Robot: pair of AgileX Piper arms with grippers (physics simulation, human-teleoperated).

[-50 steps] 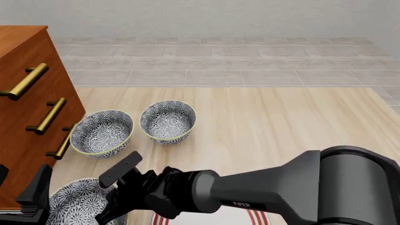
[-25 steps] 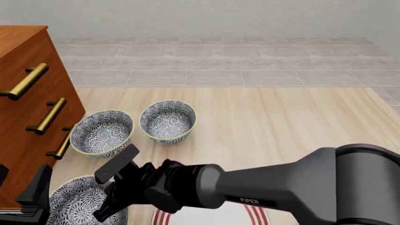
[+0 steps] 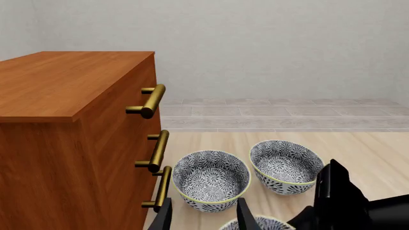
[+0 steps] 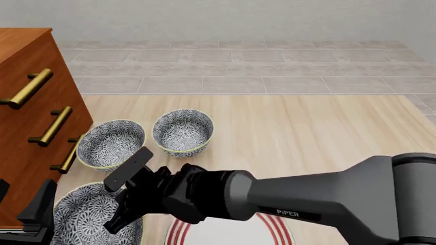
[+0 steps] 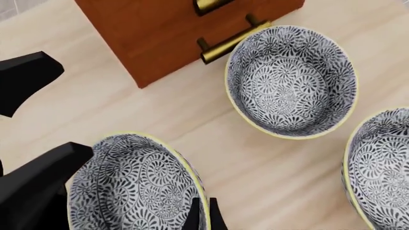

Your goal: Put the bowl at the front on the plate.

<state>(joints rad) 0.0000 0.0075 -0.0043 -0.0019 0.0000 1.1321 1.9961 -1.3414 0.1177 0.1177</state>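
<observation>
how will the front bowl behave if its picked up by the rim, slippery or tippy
The front bowl looks like stiff glazed ceramic, so probably slippery under a thin pinch. The right gripper sits at one side of its rim, so the deep bowl would likely tilt. It would probably chip if dropped near the plate.

In the front view the bowl [image 4: 81, 217] at lower left is cut off by the bottom edge and partly covered by the right end effector [image 4: 126, 196]. The plate [image 4: 272, 229] shows only its upper arc under the arm. The left end effector [image 4: 38, 214] is mostly out of frame.
</observation>
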